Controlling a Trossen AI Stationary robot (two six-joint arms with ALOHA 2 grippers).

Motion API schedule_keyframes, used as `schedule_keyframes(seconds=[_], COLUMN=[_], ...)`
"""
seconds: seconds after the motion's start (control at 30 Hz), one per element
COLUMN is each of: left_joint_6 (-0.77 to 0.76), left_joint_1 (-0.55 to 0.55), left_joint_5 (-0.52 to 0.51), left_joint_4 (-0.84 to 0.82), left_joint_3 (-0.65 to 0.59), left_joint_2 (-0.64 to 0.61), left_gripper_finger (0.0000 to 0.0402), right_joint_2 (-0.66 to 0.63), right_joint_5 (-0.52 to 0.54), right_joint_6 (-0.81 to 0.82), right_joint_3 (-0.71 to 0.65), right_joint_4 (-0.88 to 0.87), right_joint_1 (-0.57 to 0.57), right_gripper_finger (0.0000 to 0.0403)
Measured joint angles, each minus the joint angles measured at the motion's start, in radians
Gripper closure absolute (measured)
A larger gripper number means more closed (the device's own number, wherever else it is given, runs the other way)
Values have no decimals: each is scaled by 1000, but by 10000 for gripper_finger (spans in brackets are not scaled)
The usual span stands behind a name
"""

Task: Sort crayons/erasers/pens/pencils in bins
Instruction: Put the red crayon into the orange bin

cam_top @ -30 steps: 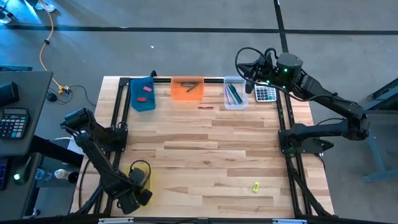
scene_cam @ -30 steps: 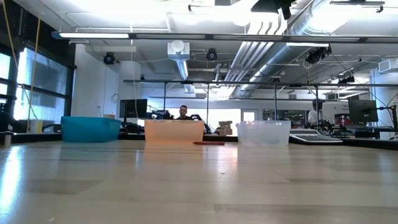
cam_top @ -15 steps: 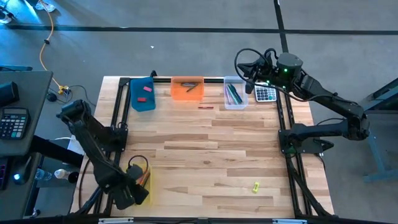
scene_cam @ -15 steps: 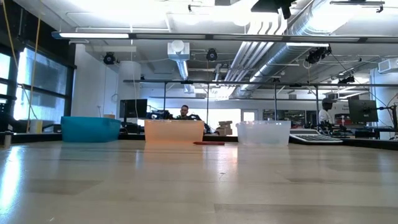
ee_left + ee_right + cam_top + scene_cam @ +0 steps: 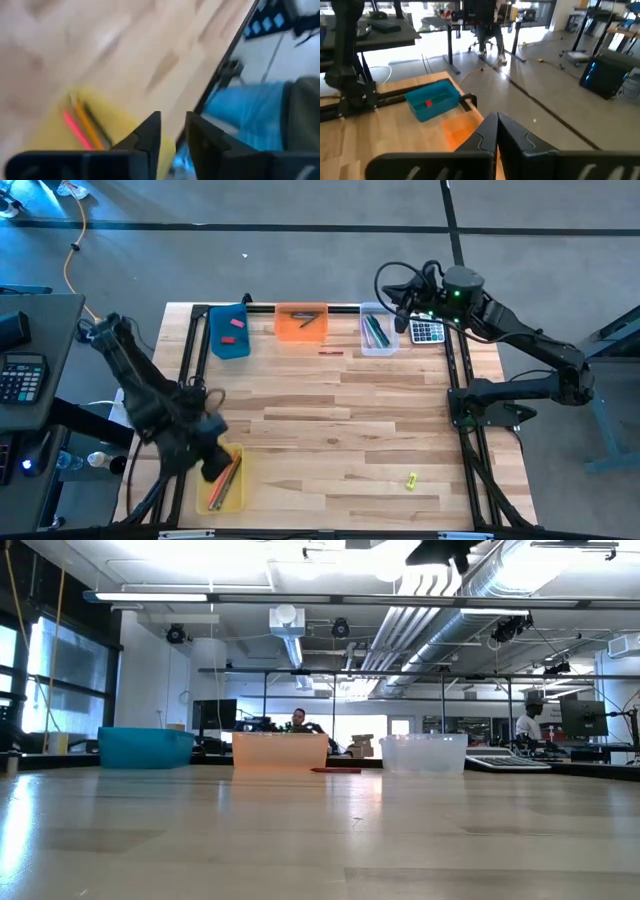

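High view: yellow bin (image 5: 222, 490) at near-left tabletop (image 5: 330, 430) corner, orange and pink pencils (image 5: 228, 478) inside; small yellow piece (image 5: 411, 479) lying loose. Left hand (image 5: 214, 463) above bin, slim gap between empty fingers. Right hand (image 5: 400, 308) closed, empty, over clear bin (image 5: 378, 330) holding pens (image 5: 375, 332). Low view: blue bin (image 5: 146, 748) opaque, orange bin (image 5: 280, 750) translucent.

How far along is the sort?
Mostly done: yellow bin holds pencils, blue bin erasers, clear bin pens, orange bin crayons. In hand: nothing visible; left tool above yellow bin. Left: red stick by the orange bin, small yellow item.
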Motion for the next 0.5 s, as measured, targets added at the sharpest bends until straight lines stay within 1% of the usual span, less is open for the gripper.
schedule_keyframes(seconds=[0.07,0.2,0.33,0.43,0.5], left_joint_6=[112,397,701,906,973], left_joint_1=[70,241,438,577,654], left_joint_5=[-20,-37,-39,43,125], left_joint_4=[-2,-1,33,215,359], left_joint_3=[0,0,-1,-49,-117], left_joint_2=[-35,-72,-89,-111,-126], left_gripper_finger=[343,391,398,401,401], right_joint_2=[0,0,0,0,0], right_joint_5=[-12,-19,-21,-21,-29], right_joint_6=[19,32,38,73,76], right_joint_3=[0,0,0,0,0], right_joint_4=[-25,-84,-145,-167,-190], right_joint_1=[4,30,67,97,119], right_gripper_finger=[403,403,403,403,403])
